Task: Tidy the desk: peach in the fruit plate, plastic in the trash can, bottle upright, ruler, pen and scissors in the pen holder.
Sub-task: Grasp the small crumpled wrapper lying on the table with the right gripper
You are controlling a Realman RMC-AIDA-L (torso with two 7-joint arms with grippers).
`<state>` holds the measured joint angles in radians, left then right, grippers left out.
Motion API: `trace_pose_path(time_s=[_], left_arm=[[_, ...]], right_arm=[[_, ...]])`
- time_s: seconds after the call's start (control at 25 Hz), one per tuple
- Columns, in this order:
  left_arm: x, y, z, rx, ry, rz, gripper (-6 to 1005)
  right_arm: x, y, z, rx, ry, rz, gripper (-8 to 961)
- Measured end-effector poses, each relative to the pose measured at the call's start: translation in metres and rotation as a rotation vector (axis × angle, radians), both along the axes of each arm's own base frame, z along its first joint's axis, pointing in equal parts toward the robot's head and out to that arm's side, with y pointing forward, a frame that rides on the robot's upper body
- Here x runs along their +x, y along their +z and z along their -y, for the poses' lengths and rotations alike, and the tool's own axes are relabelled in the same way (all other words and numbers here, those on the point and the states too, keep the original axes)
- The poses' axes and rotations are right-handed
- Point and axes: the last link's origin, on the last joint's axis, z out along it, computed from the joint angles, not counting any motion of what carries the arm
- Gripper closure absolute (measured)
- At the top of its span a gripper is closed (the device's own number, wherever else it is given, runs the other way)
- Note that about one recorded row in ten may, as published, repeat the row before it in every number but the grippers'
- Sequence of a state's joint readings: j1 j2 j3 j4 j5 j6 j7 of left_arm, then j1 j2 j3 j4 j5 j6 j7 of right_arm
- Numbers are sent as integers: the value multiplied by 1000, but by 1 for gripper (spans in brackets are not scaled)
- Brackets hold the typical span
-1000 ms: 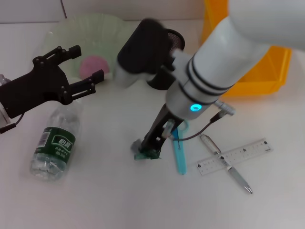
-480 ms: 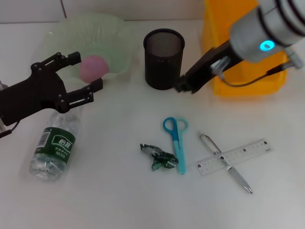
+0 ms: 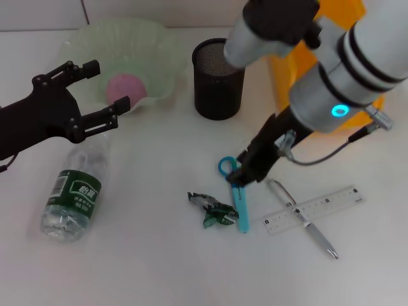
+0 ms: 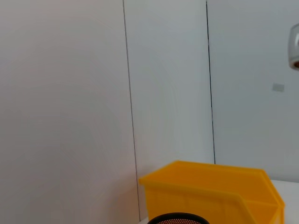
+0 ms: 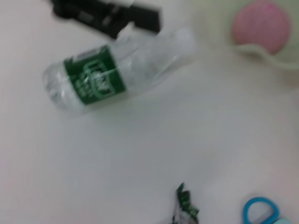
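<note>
The pink peach point(image 3: 125, 88) point(image 5: 261, 21) lies in the pale green fruit plate point(image 3: 156, 48). A clear bottle point(image 3: 73, 197) point(image 5: 112, 74) with a green label lies on its side at the front left. My left gripper point(image 3: 104, 87) hovers open and empty between bottle and plate. Near the middle, the crumpled green plastic point(image 3: 213, 210) point(image 5: 186, 205) rests beside the blue scissors point(image 3: 238, 194). My right gripper point(image 3: 245, 172) is low over the scissors' handles. The pen point(image 3: 303, 218) crosses the clear ruler point(image 3: 315, 209) at the front right. The black mesh pen holder point(image 3: 218, 78) stands behind.
A yellow bin point(image 3: 376, 105) point(image 4: 210, 186), serving as the trash can, stands at the back right next to the pen holder point(image 4: 177, 218). The right forearm spans the space above the bin and holder. Bare white desk lies along the front edge.
My right arm swung from beside the pen holder down to the scissors; before that it was at the plastic, which stayed on the desk. The left gripper drifted slightly left and back.
</note>
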<state>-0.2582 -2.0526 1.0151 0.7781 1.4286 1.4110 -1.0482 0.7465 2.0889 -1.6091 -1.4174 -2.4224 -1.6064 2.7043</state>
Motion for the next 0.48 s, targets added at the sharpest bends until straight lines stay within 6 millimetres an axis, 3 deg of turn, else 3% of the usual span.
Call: trace_pose_path(time_s=[0.48], left_arm=[[3,-1,-6,13,6,-4,156]], right_arm=[[4,-39,10,-77,-2,70,498]])
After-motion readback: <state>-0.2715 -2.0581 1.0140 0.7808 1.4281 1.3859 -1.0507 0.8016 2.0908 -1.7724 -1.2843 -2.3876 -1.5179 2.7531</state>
